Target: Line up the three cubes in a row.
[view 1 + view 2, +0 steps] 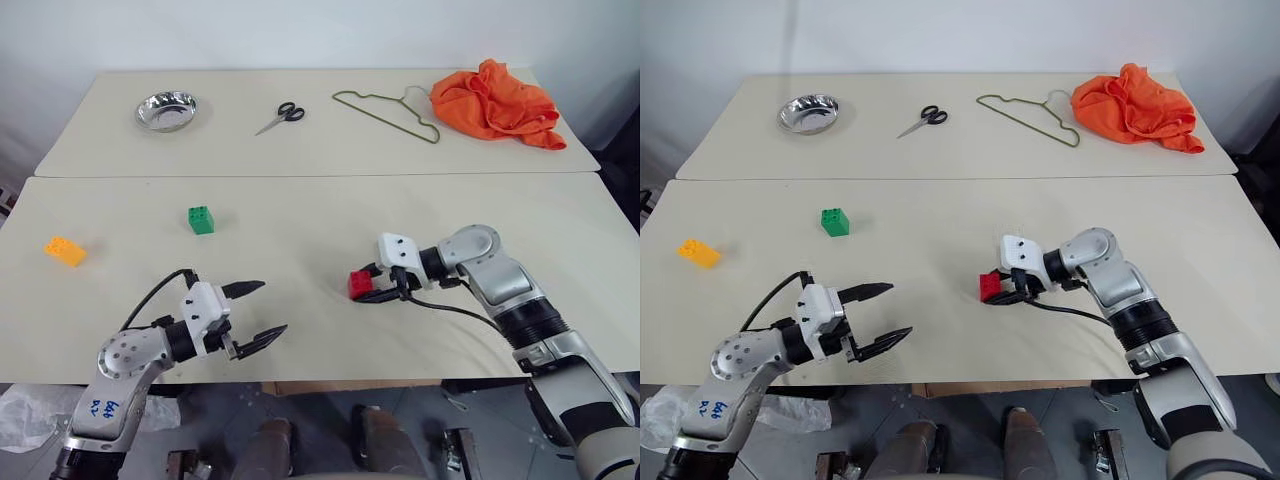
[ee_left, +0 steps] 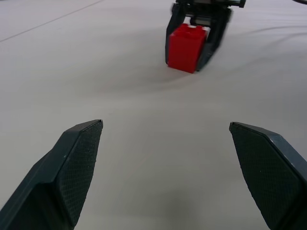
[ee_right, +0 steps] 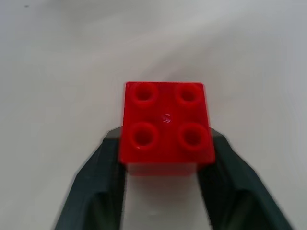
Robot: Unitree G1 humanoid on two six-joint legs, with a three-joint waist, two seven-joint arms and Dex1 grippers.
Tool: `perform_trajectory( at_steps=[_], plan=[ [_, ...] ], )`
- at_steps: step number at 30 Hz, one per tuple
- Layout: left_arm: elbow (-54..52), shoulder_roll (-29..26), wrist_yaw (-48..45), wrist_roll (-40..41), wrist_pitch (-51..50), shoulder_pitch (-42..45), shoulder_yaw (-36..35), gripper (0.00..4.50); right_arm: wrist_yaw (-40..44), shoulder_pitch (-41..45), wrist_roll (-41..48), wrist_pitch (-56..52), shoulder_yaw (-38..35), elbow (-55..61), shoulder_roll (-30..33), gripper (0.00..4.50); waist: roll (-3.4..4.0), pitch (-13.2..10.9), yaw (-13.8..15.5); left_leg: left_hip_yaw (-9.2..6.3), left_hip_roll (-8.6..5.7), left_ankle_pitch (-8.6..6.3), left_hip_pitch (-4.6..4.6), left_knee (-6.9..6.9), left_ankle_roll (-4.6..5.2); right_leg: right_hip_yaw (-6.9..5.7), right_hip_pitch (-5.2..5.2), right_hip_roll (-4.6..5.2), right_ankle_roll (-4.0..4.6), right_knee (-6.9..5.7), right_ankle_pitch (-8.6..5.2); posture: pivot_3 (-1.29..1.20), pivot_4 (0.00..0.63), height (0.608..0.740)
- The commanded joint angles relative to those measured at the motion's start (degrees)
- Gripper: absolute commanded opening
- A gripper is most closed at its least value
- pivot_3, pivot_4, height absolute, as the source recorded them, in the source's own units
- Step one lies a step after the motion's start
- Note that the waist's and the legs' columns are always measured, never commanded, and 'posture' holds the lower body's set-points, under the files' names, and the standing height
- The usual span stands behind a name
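Observation:
The red cube [image 1: 360, 284] rests on the near table, right of centre, and my right gripper [image 1: 373, 291] is shut on it, one black finger against each side [image 3: 103, 182]. From the left wrist view the same cube [image 2: 186, 42] stands upright on the tabletop between those fingers. My left gripper [image 1: 272, 307] hovers open near the front edge, pointing toward the red cube with nothing between its fingers [image 2: 76, 163]. The green cube [image 1: 201, 220] sits further back to the left. The orange-yellow cube [image 1: 64, 251] lies near the left edge.
On the far table are a metal bowl [image 1: 167, 110], scissors [image 1: 282, 116], a wire hanger [image 1: 388, 112] and a crumpled orange cloth [image 1: 495, 103]. A seam [image 1: 320, 176] divides the two tabletops.

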State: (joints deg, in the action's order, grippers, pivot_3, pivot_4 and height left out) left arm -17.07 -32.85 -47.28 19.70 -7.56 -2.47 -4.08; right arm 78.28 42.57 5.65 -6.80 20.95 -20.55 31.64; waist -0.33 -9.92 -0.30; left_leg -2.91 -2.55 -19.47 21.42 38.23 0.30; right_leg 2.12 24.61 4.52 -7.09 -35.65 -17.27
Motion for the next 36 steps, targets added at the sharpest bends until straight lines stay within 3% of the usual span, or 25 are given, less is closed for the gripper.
perform_trajectory(
  at_steps=[1, 4, 9, 13, 18, 24, 29, 32, 36],
  plan=[
    [-1.3, 0.0, 1.3, 1.0, 0.4, -0.7, -2.6, 4.50, 0.4, -0.5, 0.3, -0.2, -0.9, 1.1, -0.1, 3.52, 0.00, 0.0, 0.0, 0.00, 0.00, 0.00, -0.01, 0.00, 0.00, 0.00, -0.01, 0.00, 0.00, 0.00, 0.00, 0.00, 0.150, 0.740],
    [-0.5, 1.1, 3.3, 1.3, 2.9, -3.8, -6.6, 4.50, 0.4, -1.2, 2.9, 3.3, -4.0, 2.6, -0.1, 4.47, 0.00, 0.0, -0.1, 0.00, 0.00, 0.00, -0.01, 0.00, 0.00, 0.00, 0.00, 0.00, 0.00, -0.01, 0.00, 0.00, 0.150, 0.740],
    [-1.0, 6.7, 9.7, 4.7, 5.7, -10.4, -16.9, 4.50, 5.0, -6.8, 14.4, 6.9, -12.6, 8.8, 0.5, 4.47, 0.00, 0.0, 0.1, 0.00, 0.01, -0.01, 0.00, -0.06, 0.00, -0.07, 0.00, 0.02, 0.00, 0.05, 0.00, 0.00, 0.150, 0.740],
    [0.1, 12.3, 15.7, 6.5, 8.8, -16.9, -26.5, 4.50, 3.8, -13.0, 22.1, 7.5, -20.4, 12.1, -0.4, 4.47, -0.02, 0.0, 0.2, -0.03, 0.02, -0.06, -0.05, -0.04, 0.04, -0.08, -0.13, 0.03, 0.00, 0.10, 0.00, 0.00, 0.150, 0.740],
    [1.0, 18.6, 21.1, 7.1, 10.8, -22.5, -31.5, 4.50, 5.1, -18.9, 27.6, 15.7, -27.9, 9.5, -4.2, 4.47, -0.03, 0.0, 0.2, 0.04, 0.01, -0.07, -0.18, -0.02, 0.06, -0.04, -0.21, 0.03, 0.00, 0.20, 0.00, 0.00, 0.150, 0.740],
    [-2.5, 23.6, 25.2, 6.5, 11.7, -24.2, -29.4, 4.50, 6.8, -21.5, 27.1, 19.8, -31.2, 3.4, -3.1, 4.47, -0.04, 0.0, 0.3, 0.08, 0.00, -0.07, -0.23, 0.03, 0.07, 0.00, -0.27, 0.04, 0.00, 0.16, 0.00, 0.00, 0.150, 0.740],
    [-7.7, 23.8, 29.8, 1.8, 8.4, -19.6, -21.8, 4.50, 7.3, -21.4, 26.4, 25.0, -32.6, 0.5, -2.9, 4.47, -0.04, 0.0, 0.3, 0.13, 0.02, -0.05, -0.29, 0.04, 0.03, 0.04, -0.26, 0.02, 0.00, 0.09, 0.00, 0.00, 0.150, 0.740],
    [-9.6, 20.6, 38.4, -4.2, -4.6, -8.6, -16.7, 4.50, 7.2, -21.3, 26.6, 24.1, -32.1, 1.4, -2.5, 4.47, -0.04, 0.0, 0.6, 0.10, 0.00, -0.02, -0.28, 0.07, 0.00, 0.02, -0.25, 0.01, -0.01, 0.01, 0.00, 0.00, 0.150, 0.740],
    [-6.5, 20.3, 45.3, -7.5, -13.9, 3.1, -13.5, 4.50, 6.5, -22.2, 26.6, 23.9, -31.2, 3.1, -3.0, 4.47, -0.03, 0.1, 0.5, 0.06, -0.02, 0.03, -0.24, 0.31, -0.07, -0.02, -0.21, -0.02, -0.01, -0.31, 0.01, 0.00, 0.150, 0.740]
  ],
)
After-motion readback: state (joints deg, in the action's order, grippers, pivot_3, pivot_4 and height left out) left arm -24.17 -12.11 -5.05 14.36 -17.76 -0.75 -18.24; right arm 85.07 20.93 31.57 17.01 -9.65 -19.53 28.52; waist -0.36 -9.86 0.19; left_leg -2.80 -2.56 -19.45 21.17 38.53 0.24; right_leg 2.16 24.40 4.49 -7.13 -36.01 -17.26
